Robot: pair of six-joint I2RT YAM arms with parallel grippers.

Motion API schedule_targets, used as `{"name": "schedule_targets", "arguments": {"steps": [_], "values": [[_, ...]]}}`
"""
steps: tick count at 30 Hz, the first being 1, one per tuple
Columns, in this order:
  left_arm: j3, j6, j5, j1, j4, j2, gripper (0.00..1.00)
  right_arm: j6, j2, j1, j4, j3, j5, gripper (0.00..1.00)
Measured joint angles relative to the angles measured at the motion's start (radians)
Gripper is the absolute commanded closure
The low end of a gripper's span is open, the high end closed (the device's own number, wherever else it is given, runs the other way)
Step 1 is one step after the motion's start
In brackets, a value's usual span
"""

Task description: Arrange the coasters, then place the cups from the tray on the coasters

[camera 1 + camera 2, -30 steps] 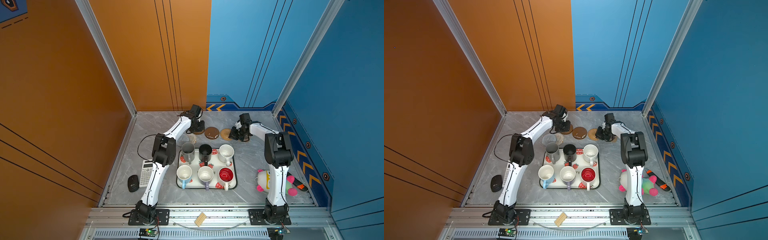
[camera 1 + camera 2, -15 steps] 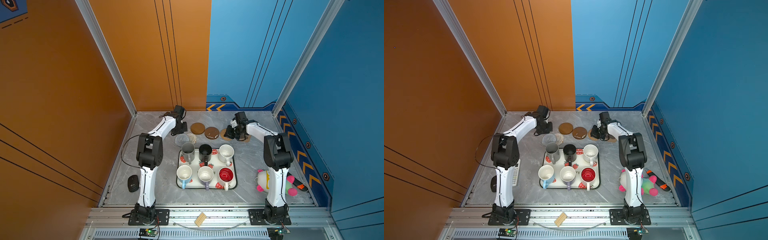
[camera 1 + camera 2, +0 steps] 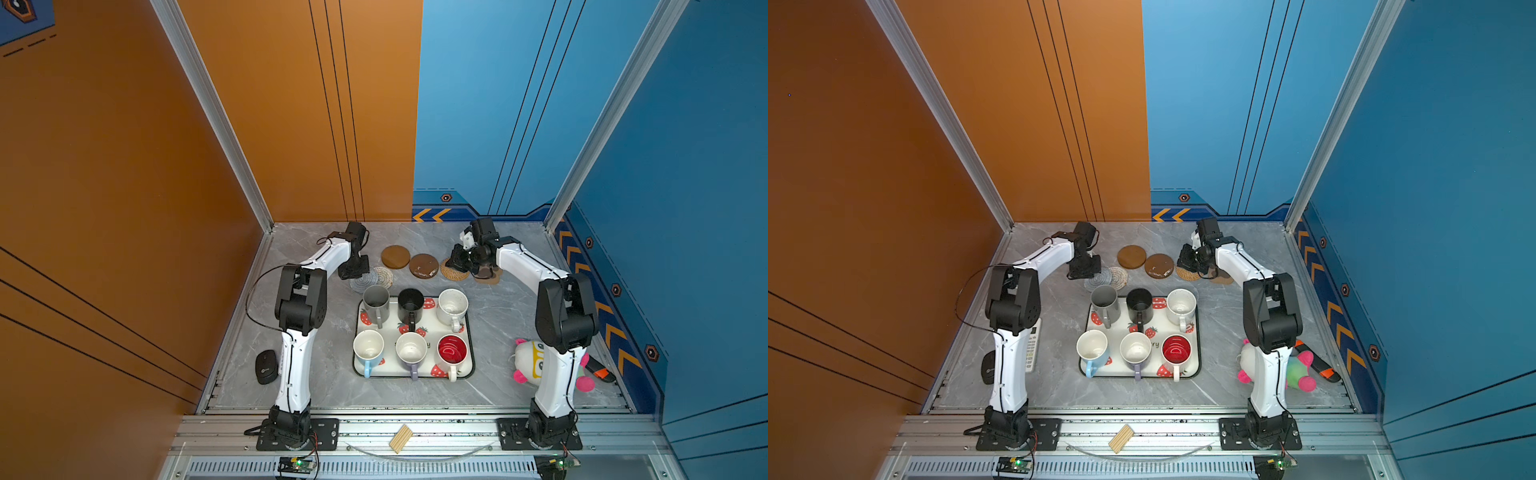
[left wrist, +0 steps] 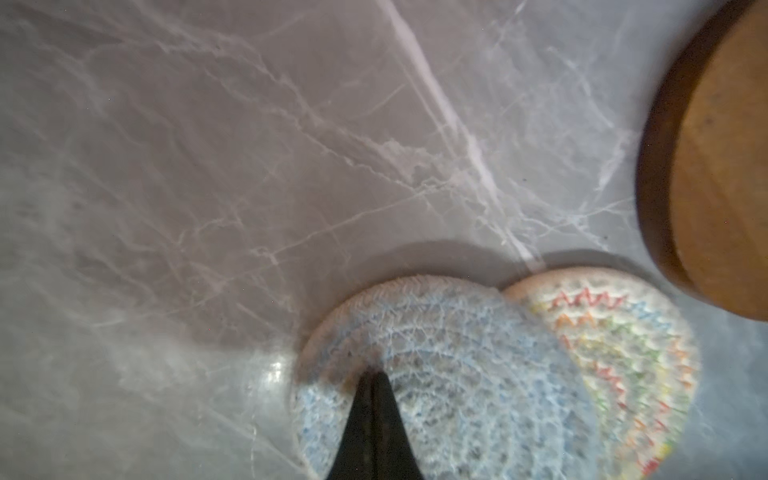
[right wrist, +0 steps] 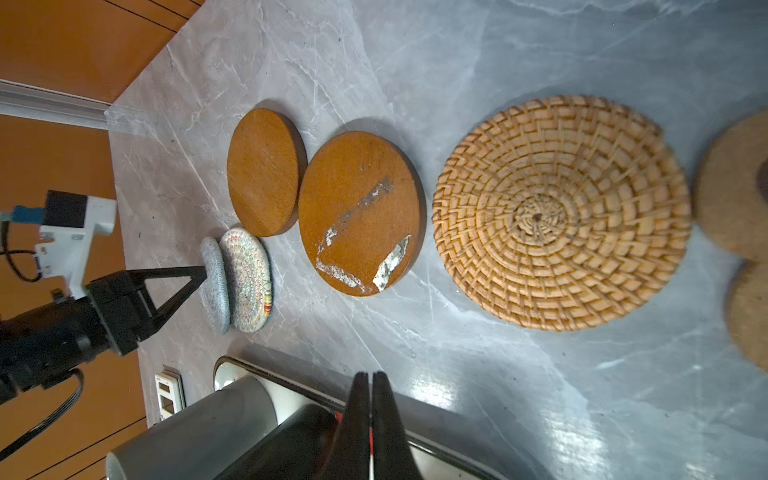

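Several coasters lie in a row behind the tray (image 3: 390, 368): grey woven (image 3: 362, 283) overlapping cream woven (image 3: 385, 275), two wooden discs (image 3: 395, 256) (image 3: 424, 265), tan rattan (image 3: 451, 273) and a paw-print shape (image 3: 487, 277), partly hidden by the right arm. My left gripper (image 4: 371, 376) is shut, its tips pressing on the grey coaster (image 4: 449, 374). Shut and holding nothing, my right gripper (image 5: 370, 376) hovers low beside the rattan coaster (image 5: 561, 212). On the tray stand several cups, among them grey (image 3: 376, 301), black (image 3: 410, 305) and speckled white (image 3: 452, 305).
A black mouse (image 3: 266, 365) and a calculator (image 3: 1032, 345) lie by the left arm's base. A plush toy (image 3: 530, 365) and an orange-black tool (image 3: 600, 372) sit at the right. Orange and blue walls close in the back and sides.
My left gripper left the far wooden disc, swung left and came down onto the grey woven coaster. My right gripper shifted slightly left near the rattan coaster.
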Motion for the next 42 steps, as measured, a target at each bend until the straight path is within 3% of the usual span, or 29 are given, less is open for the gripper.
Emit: {"name": "schedule_targets", "arguments": {"steps": [32,36,42], "values": [[-0.010,-0.028,0.026,0.107,0.032,-0.012,1.00,0.005,-0.066,0.000,0.000,-0.056,0.019,1.00],[0.005,-0.031,0.026,0.093,0.026,-0.020,0.94,0.012,-0.066,0.005,0.000,-0.056,0.019,1.00],[0.012,-0.010,0.027,0.026,0.020,-0.095,0.73,0.012,-0.066,0.013,0.000,-0.064,0.023,1.00]]}}
